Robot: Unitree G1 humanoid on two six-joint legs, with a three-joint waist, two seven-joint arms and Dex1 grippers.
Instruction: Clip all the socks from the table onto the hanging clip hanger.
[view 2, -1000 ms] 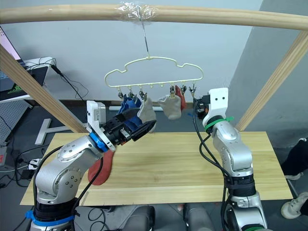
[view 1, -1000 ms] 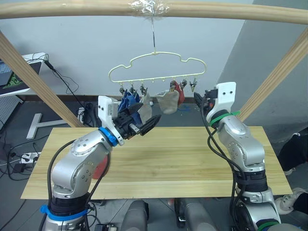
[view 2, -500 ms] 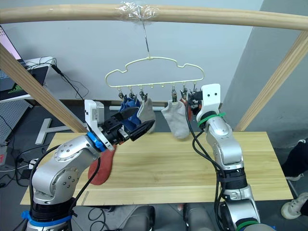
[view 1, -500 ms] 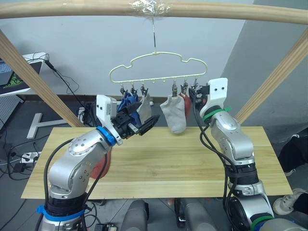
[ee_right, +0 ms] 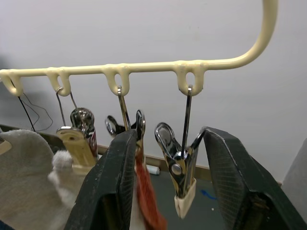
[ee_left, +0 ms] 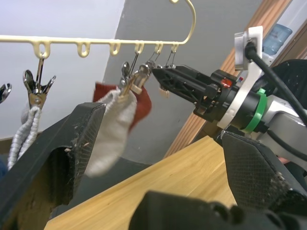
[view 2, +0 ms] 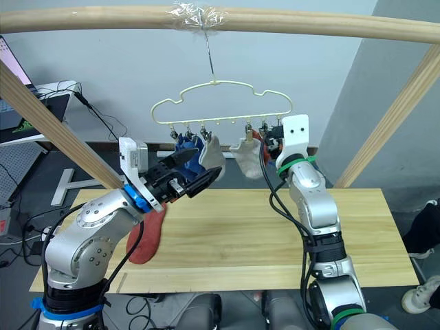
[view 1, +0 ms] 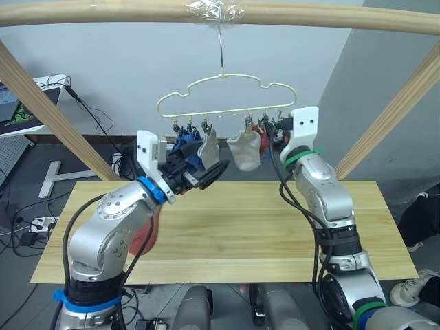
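The right gripper (ee_right: 175, 191), fingers spread, straddles the empty end clip (ee_right: 180, 175) of the pale hanger (view 1: 225, 93); the left gripper (view 1: 210, 173) gapes, one rust-red sock (view 2: 146, 235) near the table's (view 1: 275, 227) left edge

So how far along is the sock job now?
Done: blue socks, two grey socks and a hung red sock are on the hanger. In hand: nothing held; the open right hand brackets the empty clip. Left: the last red sock lies on the table.
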